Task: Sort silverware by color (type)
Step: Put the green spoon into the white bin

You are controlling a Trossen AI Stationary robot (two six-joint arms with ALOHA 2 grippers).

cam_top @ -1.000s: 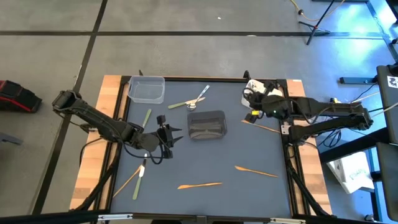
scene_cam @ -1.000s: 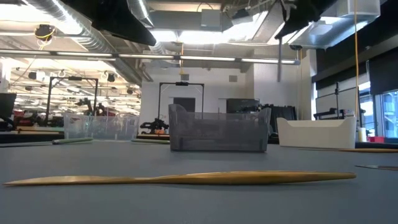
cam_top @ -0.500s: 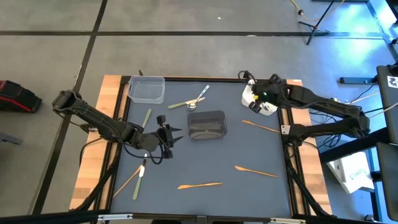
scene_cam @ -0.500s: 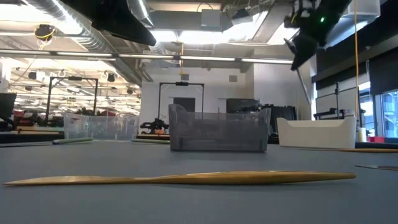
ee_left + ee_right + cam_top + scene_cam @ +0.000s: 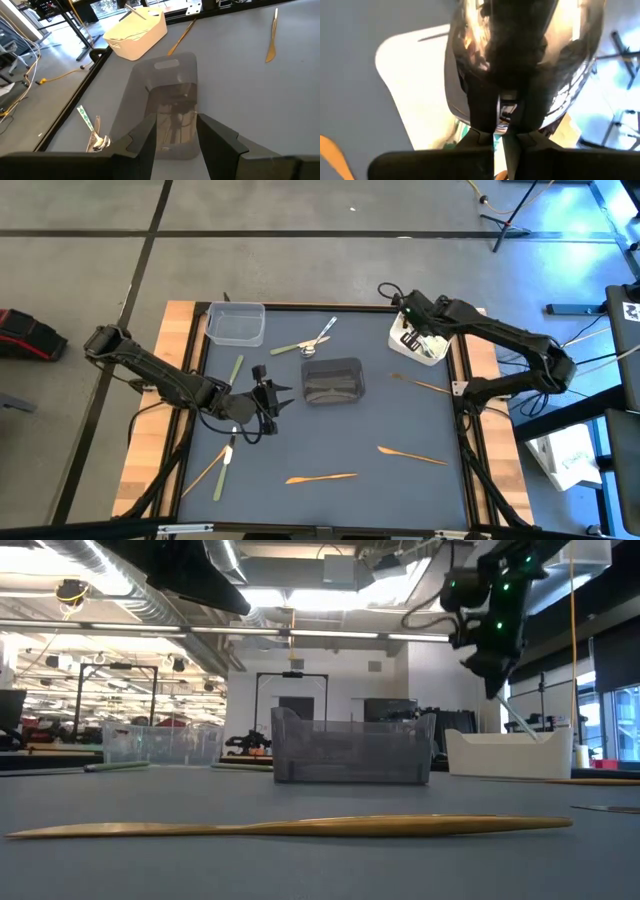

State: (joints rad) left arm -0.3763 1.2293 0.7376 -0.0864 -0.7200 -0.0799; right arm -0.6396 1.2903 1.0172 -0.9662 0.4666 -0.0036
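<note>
My right gripper [image 5: 411,332] is over the white container [image 5: 428,348] at the table's far right, shut on a shiny silver utensil [image 5: 520,722] with a spoon-like bowl [image 5: 465,45]. My left gripper [image 5: 278,398] is open and empty, left of the dark grey container [image 5: 332,380]. Orange utensils lie flat on the mat at the near middle [image 5: 320,477], the near right [image 5: 412,455] and below the white container [image 5: 420,385]. Olive-green ones lie at the left [image 5: 236,370] [image 5: 222,475]. A silver spoon [image 5: 322,332] and a pale green utensil [image 5: 288,347] lie at the far middle. My right gripper pinches the silver utensil between its two fingers [image 5: 482,117], which point down from above. The utensil hangs slanting below the fingers, and its lower end [image 5: 533,736] reaches the white container's rim. I cannot tell whether it touches the container.
A clear container [image 5: 237,323] stands at the far left corner. The grey container also shows ahead of my left gripper [image 5: 175,130] in the left wrist view [image 5: 170,95]. An orange utensil [image 5: 300,827] lies across the near mat in the low view.
My right gripper has swung toward the table's far edge to a place over the white container, tipped to point down, and come down into the low view with the silver utensil hanging from it.
</note>
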